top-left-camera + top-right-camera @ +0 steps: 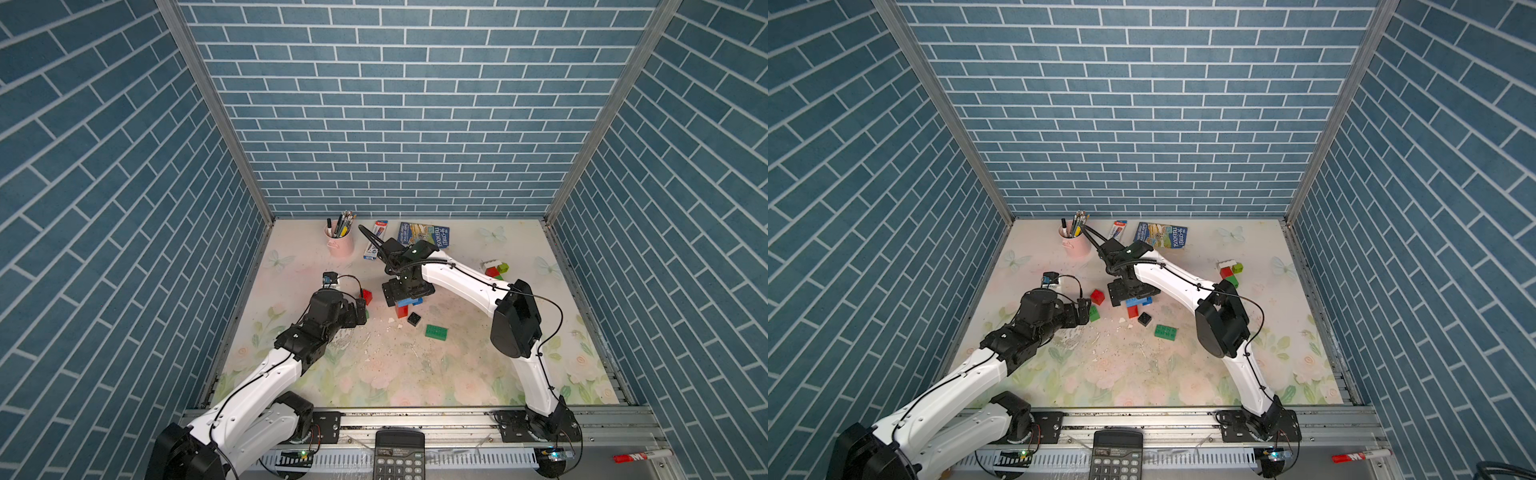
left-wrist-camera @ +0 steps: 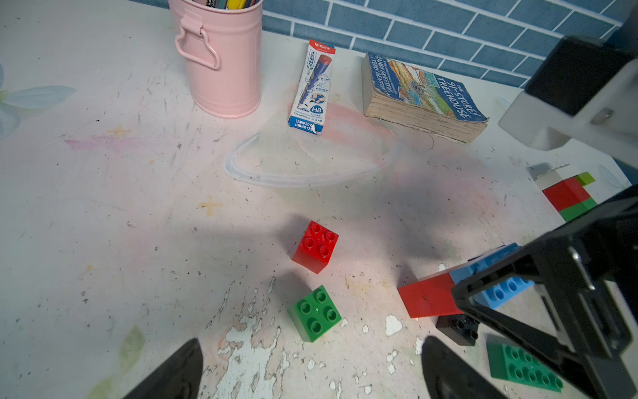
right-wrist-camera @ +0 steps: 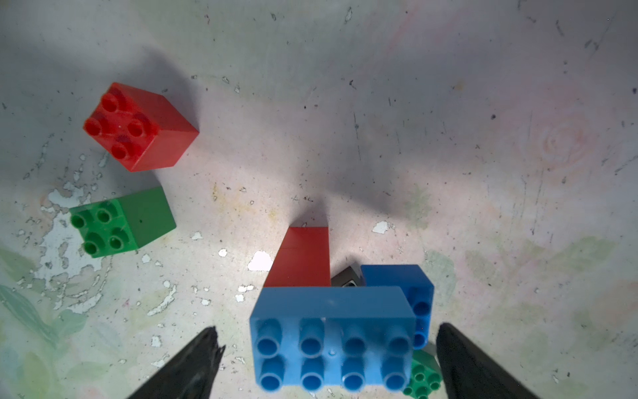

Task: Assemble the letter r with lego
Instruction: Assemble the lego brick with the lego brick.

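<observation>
Jaws of right gripper: spread wide and pointing down, one finger on either side of the long blue brick, with a strip of bare table showing on the left side only; nothing gripped
Long blue brick: studs up, sitting crosswise on top of the red column, near the middle of the table
Red column: upright on the table, a seam across it, its top hidden under the blue
Second blue brick: just beside one end of the long one and lower; whether the two are joined, cannot tell
Black brick: on the table just beside the column's foot
Green plate: flat, studs up, near the black brick, toward the robot's right
Jaws of left gripper: wide apart and empty, low over the table, with the green square brick just ahead of the fingertips
Red square brick: studs up, near the green one but not touching it, farther from the left gripper
Far cluster: white, red, lime and green bricks pressed together, well apart from the column, on the right toward the back
Back edge: pink bucket of pens, pencil box, book
Front rail: calculator, red marker
</observation>
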{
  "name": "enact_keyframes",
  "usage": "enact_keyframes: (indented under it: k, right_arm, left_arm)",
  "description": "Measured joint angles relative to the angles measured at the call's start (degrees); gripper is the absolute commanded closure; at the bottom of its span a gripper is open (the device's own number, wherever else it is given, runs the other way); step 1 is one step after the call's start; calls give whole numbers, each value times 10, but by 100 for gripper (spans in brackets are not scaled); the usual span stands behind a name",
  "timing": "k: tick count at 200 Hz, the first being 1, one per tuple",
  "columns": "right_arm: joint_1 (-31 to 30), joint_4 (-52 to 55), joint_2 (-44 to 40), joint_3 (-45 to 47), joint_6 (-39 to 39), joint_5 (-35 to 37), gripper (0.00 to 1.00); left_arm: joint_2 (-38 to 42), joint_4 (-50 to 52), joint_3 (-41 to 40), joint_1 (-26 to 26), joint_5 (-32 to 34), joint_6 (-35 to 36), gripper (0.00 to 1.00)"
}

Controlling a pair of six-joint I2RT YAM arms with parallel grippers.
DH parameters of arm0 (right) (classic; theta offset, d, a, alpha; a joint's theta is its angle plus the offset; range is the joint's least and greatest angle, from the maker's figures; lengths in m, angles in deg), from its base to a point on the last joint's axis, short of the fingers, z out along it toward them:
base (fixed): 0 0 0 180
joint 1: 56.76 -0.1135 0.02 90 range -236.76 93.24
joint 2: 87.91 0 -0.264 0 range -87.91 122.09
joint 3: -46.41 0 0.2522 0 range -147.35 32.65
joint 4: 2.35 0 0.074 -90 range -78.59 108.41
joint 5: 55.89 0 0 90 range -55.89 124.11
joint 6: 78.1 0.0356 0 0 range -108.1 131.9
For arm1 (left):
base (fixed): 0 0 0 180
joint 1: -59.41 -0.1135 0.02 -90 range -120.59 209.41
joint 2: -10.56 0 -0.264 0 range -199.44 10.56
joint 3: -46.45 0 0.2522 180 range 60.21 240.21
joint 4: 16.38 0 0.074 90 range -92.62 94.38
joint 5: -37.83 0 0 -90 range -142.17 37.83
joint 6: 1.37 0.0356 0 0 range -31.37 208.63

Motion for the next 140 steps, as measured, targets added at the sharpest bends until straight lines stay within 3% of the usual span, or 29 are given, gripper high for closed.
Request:
enact_keyframes:
  k: [74, 105, 140]
  right_arm:
    - [2, -10, -23, 10, -16, 15, 1]
    - [20, -33, -126, 86, -43, 5, 1]
    - [71, -71, -282, 232, -60, -35, 1]
  left_arm:
    - [-7, -1, 0, 0, -6, 5, 0]
    - [-33, -31, 0, 0, -41, 29, 1]
    - [-100, -119, 0, 2, -134, 89, 3]
